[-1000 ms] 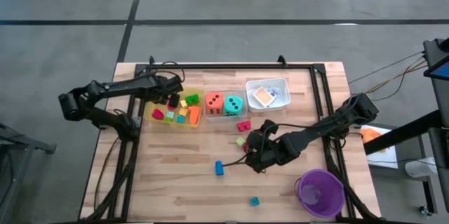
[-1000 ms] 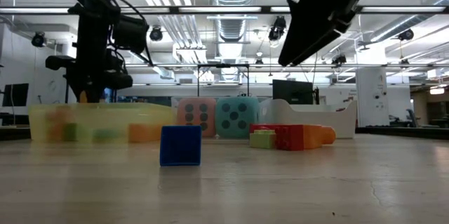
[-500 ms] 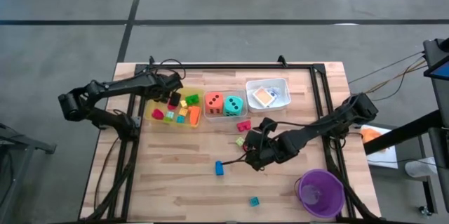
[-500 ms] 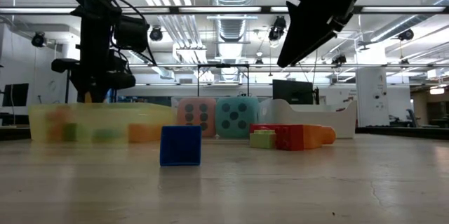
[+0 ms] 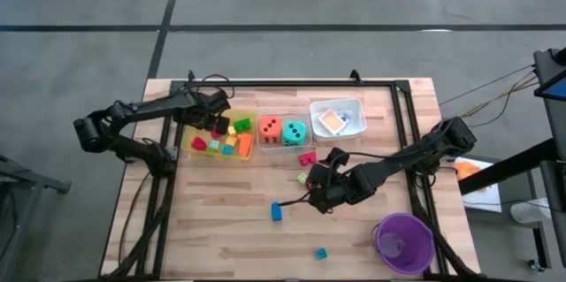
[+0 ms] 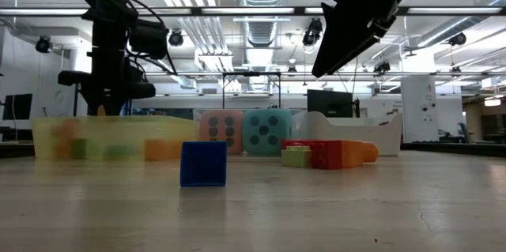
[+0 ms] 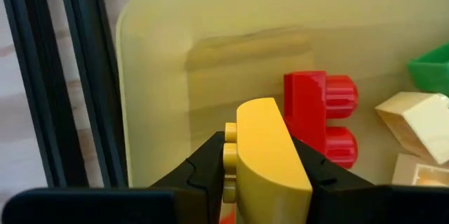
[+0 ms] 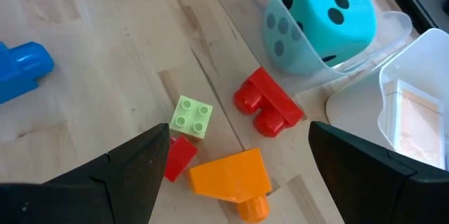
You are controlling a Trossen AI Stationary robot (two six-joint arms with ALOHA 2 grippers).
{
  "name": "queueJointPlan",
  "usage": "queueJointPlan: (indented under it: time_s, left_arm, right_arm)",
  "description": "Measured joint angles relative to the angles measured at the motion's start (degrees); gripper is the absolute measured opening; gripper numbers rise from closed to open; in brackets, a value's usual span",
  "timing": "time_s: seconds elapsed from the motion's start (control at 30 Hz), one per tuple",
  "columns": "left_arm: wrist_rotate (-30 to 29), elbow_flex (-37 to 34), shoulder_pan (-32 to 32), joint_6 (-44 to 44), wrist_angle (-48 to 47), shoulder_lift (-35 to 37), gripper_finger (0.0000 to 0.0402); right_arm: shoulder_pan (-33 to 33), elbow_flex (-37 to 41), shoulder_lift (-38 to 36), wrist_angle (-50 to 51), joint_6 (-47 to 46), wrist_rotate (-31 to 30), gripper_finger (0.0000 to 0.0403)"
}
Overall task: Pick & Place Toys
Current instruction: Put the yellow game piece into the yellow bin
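My left gripper (image 5: 215,124) hangs over the far left corner of the yellow tray (image 5: 202,132) and is shut on a yellow block (image 7: 265,147). In that tray lie a red block (image 7: 323,115), cream blocks (image 7: 414,115) and a green one (image 7: 431,69). My right gripper (image 5: 318,190) is open above the table, with a light green block (image 8: 191,116), a small red block (image 8: 179,157), an orange block (image 8: 231,175) and a red block (image 8: 270,104) lying below it, between its fingers. A blue block (image 5: 276,212) and a small teal block (image 5: 320,253) lie nearer the front. My left gripper pinches the yellow block between its two fingers, on the block's two side faces (image 7: 291,155). The fingers point down from above. The block's rounded end faces away from the gripper and its studs (image 7: 229,155) face sideways. It is lifted clear above the tray's floor.
An orange die (image 5: 270,129) and a teal die (image 5: 294,132) sit in a clear tray. A white tray (image 5: 355,105) with cards stands at the far right. A purple cup (image 5: 404,242) stands near the front right corner. Black frame rails (image 5: 402,132) run along the table.
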State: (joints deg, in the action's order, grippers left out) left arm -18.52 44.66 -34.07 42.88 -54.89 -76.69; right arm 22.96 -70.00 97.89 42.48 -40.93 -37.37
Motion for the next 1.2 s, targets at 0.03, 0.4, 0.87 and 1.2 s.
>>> queueJointPlan:
  time_s: [0.03, 0.4, 0.87, 1.2]
  left_arm:
    - [0.1, 0.0, -0.3, 1.0, -0.1, -0.4, 0.0103]
    - [0.5, -0.1, -0.5, 2.7, 0.4, -10.7, 0.0103]
    - [-0.1, 0.0, -0.4, -1.2, 0.9, -13.2, 0.0104]
    - [0.4, 0.0, -0.4, -4.3, 1.6, -13.4, 0.0122]
  right_arm:
    - [0.0, 0.0, 0.0, 0.0, 0.0, 0.1, 0.0337]
    - [0.0, 0.0, 0.0, 0.0, 0.0, 0.4, 0.0337]
    - [0.0, 0.0, 0.0, 0.1, 0.0, 0.6, 0.0337]
    - [0.0, 0.0, 0.0, 0.1, -0.3, 1.5, 0.0337]
